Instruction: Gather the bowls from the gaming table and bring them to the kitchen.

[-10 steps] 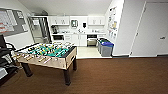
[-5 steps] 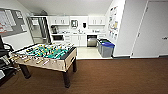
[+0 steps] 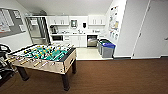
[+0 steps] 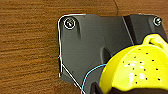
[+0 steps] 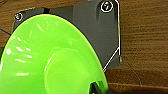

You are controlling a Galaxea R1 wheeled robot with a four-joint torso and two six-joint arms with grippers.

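Observation:
A yellow bowl (image 4: pixel 136 70) with small holes hangs over the brown wood-look floor in the left wrist view, and my left gripper (image 4: pixel 105 90) is shut on its rim. In the right wrist view a bright green bowl (image 5: pixel 50 57) is held the same way, with my right gripper (image 5: pixel 98 89) shut on its edge. The kitchen (image 3: pixel 77 37) lies ahead at the back of the room in the head view, with white cabinets, a countertop and a steel-fronted dishwasher (image 3: pixel 92 40). The gaming table is in view on the left.
A green-field foosball table (image 3: pixel 43 57) stands on the left, its rods sticking out. Grey bins with a blue lid (image 3: pixel 107 47) stand by the right wall near the kitchen. A white wall and door (image 3: pixel 150 30) close the right side. Brown floor (image 3: pixel 112 77) stretches ahead.
The whole head picture has shifted a little, with the foosball table now slightly further left, so the camera has moved. Both bowls stay held.

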